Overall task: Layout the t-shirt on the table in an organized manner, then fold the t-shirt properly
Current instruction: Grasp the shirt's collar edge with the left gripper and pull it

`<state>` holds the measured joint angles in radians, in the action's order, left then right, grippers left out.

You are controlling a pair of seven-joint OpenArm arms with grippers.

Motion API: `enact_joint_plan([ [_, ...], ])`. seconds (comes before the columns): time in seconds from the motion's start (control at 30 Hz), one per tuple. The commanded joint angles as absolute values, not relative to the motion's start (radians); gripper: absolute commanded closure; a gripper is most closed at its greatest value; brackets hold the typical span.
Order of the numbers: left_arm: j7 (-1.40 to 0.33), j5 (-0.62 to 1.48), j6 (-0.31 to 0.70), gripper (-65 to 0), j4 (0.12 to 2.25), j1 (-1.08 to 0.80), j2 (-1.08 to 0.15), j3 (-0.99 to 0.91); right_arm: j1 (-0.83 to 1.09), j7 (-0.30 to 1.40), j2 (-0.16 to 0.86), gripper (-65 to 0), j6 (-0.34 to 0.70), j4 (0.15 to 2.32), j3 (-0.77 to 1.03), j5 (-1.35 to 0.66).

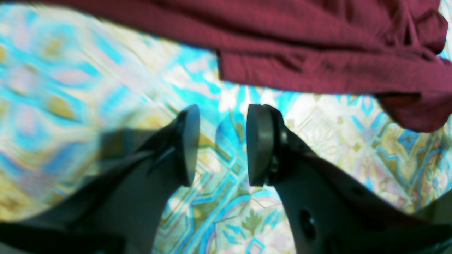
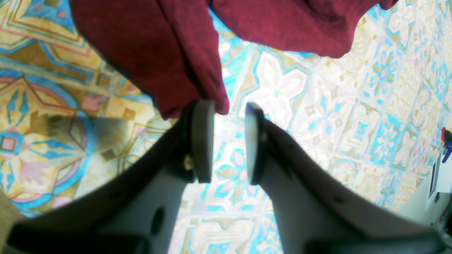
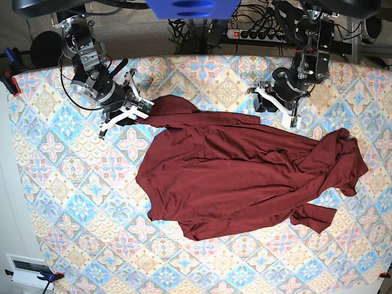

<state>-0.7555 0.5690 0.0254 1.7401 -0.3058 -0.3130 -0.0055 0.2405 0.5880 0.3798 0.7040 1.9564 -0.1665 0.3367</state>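
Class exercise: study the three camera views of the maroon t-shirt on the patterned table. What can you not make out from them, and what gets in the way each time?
- Left wrist view: the t-shirt runs off the top and right edges; the table pattern is blurred.
- Right wrist view: the cloth's tip sits behind one of the right gripper's fingers, so contact is unclear.
- Base view: the sleeves are bunched, their ends folded under; both arms are cut off at the top edge.
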Motion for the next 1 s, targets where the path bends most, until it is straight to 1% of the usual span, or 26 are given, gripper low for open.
enact_joint_plan([
  [0.0,-0.75,0.57,0.019,-22.4,1.724,-0.275,-0.318,-0.008,0.232,0.576,0.387,-13.1,0.698,1.977,-0.163,0.331],
  [0.1,-0.746,0.57,0.019,-22.1,1.638,-0.24,-0.309,-0.007,0.234,0.576,0.387,-12.3,0.698,1.979,-0.163,0.331],
  [0.27,-0.75,0.57,0.019,-22.0,1.561,-0.186,-0.275,-0.004,0.234,0.576,0.387,-12.1,0.698,1.983,-0.163,0.331],
  [0.33,-0.75,0.57,0.022,-20.3,1.555,-0.179,-0.275,0.039,0.234,0.576,0.387,-12.1,0.698,1.985,-0.162,0.331],
  [0.4,-0.746,0.572,0.025,-15.1,1.558,-0.179,-0.282,0.091,0.234,0.576,0.387,-12.1,0.698,1.985,-0.16,0.331],
  [0.47,-0.75,0.575,0.027,-7.2,1.56,-0.179,-0.283,0.124,0.234,0.576,0.387,-12.1,0.698,1.985,-0.159,0.331],
  [0.5,-0.754,0.575,0.027,-2.0,1.56,-0.179,-0.283,0.131,0.234,0.576,0.387,-12.1,0.698,1.985,-0.159,0.331],
  [0.53,-0.754,0.575,0.027,0.0,1.56,-0.185,-0.285,0.131,0.234,0.576,0.387,-12.1,0.698,1.985,-0.159,0.331],
  [0.63,-0.754,0.578,0.027,-0.6,1.6,-0.225,-0.332,0.137,0.234,0.576,0.387,-12.1,0.698,1.985,-0.159,0.331],
  [0.7,-0.754,0.579,0.027,0.0,1.662,-0.263,-0.355,0.131,0.232,0.576,0.387,-12.1,0.698,1.985,-0.157,0.331],
  [0.8,-0.75,0.581,0.027,0.0,1.771,-0.348,-0.426,0.111,0.229,0.575,0.387,-12.1,0.698,1.985,-0.157,0.331],
  [0.87,-0.748,0.581,0.027,0.0,1.817,-0.403,-0.452,0.065,0.226,0.576,0.387,-12.1,0.698,1.982,-0.157,0.329],
  [0.97,-0.748,0.581,0.027,0.0,1.833,-0.463,-0.461,-0.019,0.225,0.576,0.387,-12.1,0.698,1.979,-0.159,0.329],
])
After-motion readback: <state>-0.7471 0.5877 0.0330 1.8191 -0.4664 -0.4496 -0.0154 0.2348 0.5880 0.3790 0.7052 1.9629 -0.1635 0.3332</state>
